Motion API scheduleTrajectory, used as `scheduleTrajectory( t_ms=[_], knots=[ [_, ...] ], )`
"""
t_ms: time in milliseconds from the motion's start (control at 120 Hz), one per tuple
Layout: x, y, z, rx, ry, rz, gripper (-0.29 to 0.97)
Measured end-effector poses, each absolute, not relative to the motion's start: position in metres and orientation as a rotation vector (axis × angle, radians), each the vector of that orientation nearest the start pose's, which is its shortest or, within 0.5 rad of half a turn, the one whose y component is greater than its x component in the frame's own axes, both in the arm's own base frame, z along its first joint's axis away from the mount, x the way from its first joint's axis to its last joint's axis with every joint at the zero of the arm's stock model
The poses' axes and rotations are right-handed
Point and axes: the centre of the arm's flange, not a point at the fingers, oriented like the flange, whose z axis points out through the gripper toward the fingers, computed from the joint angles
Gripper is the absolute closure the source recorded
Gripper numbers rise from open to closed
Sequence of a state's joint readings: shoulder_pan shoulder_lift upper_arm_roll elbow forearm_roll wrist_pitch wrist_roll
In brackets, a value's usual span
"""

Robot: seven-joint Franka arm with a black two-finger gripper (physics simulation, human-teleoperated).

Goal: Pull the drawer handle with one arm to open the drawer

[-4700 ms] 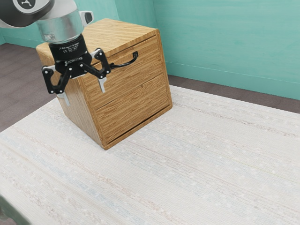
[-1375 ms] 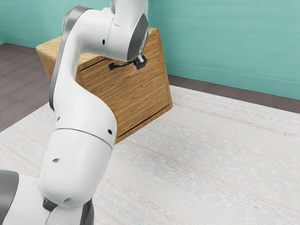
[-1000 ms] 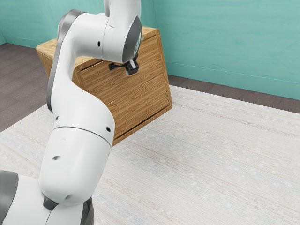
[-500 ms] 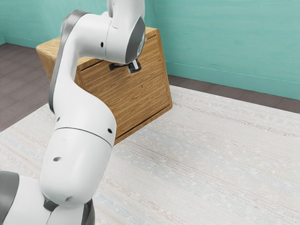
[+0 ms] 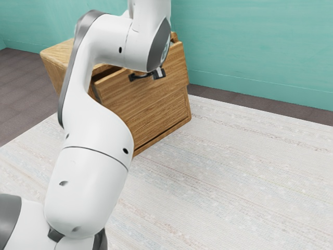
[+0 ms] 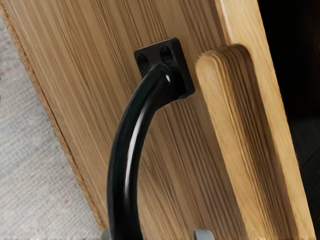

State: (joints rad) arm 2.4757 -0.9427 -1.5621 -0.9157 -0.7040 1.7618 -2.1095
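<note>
Mostly hidden by the arm [image 5: 93, 135], the gripper [image 5: 158, 74] meets the handle [image 6: 127, 165]; grip unclear

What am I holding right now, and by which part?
Cannot be told. The gripper sits at the black curved drawer handle, toward its end at the exterior view's right; the grasp is hidden.

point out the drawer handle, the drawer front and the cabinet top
drawer handle [image 6: 125, 165]: wrist view, middle of the black curved bar
drawer front [image 5: 174, 67]: exterior view, wood face beside the handle
cabinet top [image 5: 56, 54]: exterior view, bare top surface
</note>
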Motion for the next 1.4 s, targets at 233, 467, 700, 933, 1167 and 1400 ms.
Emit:
scheduleTrajectory(
  t_ms=[233,467,700,933,1167,1400],
  knots=[
    [0.698,0.025,0.658,0.875,2.677,0.878,0.71],
    [0.693,0.016,0.659,0.881,2.680,0.873,0.67],
    [0.692,0.002,0.658,0.902,2.669,0.872,0.64],
    [0.683,-0.014,0.661,0.901,2.663,0.868,0.63],
    [0.680,-0.033,0.663,0.925,2.642,0.867,0.63],
    [0.678,-0.052,0.660,0.949,2.631,0.848,0.61]
  ],
)
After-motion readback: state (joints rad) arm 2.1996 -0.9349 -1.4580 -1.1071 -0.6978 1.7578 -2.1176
